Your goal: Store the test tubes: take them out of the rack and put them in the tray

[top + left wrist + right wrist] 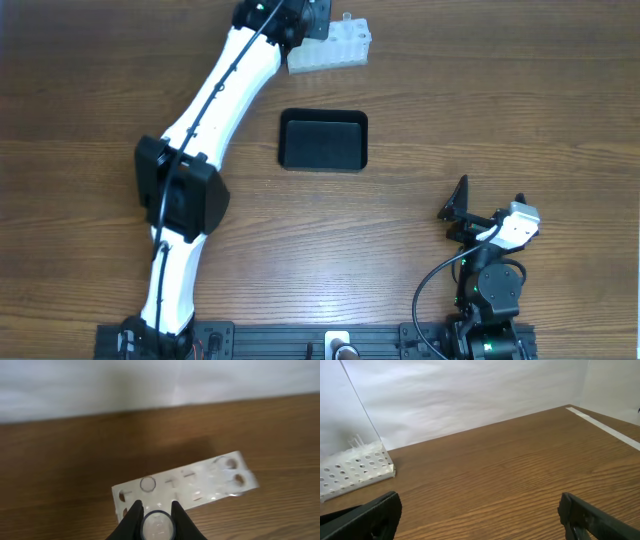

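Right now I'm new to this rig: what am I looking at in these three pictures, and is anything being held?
You see two robot arms, each ending in a two-finger gripper, mounted along one edge of a brown wooden table. One picture looks straight down from above. The other two come from cameras on each arm's wrist. On the table sit a white plastic rack with rows of holes and, nearer the arms, an empty black rectangular tray. The left arm reaches to the rack. Its wrist camera shows the left gripper closed around the top of a clear test tube, with a second clear tube standing in the rack. The right gripper is open and holds nothing.
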Tool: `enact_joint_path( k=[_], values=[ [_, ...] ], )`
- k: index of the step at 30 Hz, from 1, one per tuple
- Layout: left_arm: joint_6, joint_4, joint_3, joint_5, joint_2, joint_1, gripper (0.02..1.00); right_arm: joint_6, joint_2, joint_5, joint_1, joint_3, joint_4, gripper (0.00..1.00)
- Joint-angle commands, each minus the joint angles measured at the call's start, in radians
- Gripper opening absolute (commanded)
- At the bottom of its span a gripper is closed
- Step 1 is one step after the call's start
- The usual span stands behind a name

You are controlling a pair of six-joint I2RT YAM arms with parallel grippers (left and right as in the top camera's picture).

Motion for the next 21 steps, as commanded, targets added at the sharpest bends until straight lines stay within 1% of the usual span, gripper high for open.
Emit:
enact_joint_path(
  k=[1, 4, 6, 8, 11, 13, 18, 21],
  values=[
    [-0.009, -0.005, 0.023, -0.011, -0.087, -0.005, 0.038, -0.002, -0.010, -0.001, -0.006, -0.006, -0.003, 0.991],
    [-0.048, -0.040, 0.023, -0.010, -0.113, -0.009, 0.038, -0.002, -0.010, -0.001, -0.006, -0.005, -0.003, 0.991],
    [-0.101, -0.097, 0.023, 0.002, -0.131, -0.010, 0.036, -0.002, -0.010, -0.001, -0.006, -0.005, -0.003, 0.991],
    [-0.146, -0.170, 0.023, 0.043, -0.145, -0.010, 0.038, -0.002, -0.010, -0.001, -0.006, -0.005, -0.003, 0.993],
    [-0.214, -0.314, 0.023, 0.128, -0.154, -0.012, 0.038, -0.002, -0.010, -0.001, -0.006, -0.005, -0.003, 0.993],
    [-0.245, -0.391, 0.023, 0.156, -0.154, -0.018, 0.036, -0.002, -0.010, -0.001, -0.006, -0.005, -0.003, 0.993],
    [-0.314, -0.557, 0.023, 0.193, -0.154, -0.036, 0.038, -0.002, -0.010, -0.001, -0.006, -0.005, -0.003, 0.993],
    [-0.346, -0.624, 0.023, 0.211, -0.146, -0.037, 0.038, -0.002, -0.010, -0.001, -0.006, -0.006, -0.003, 0.993]
  ],
)
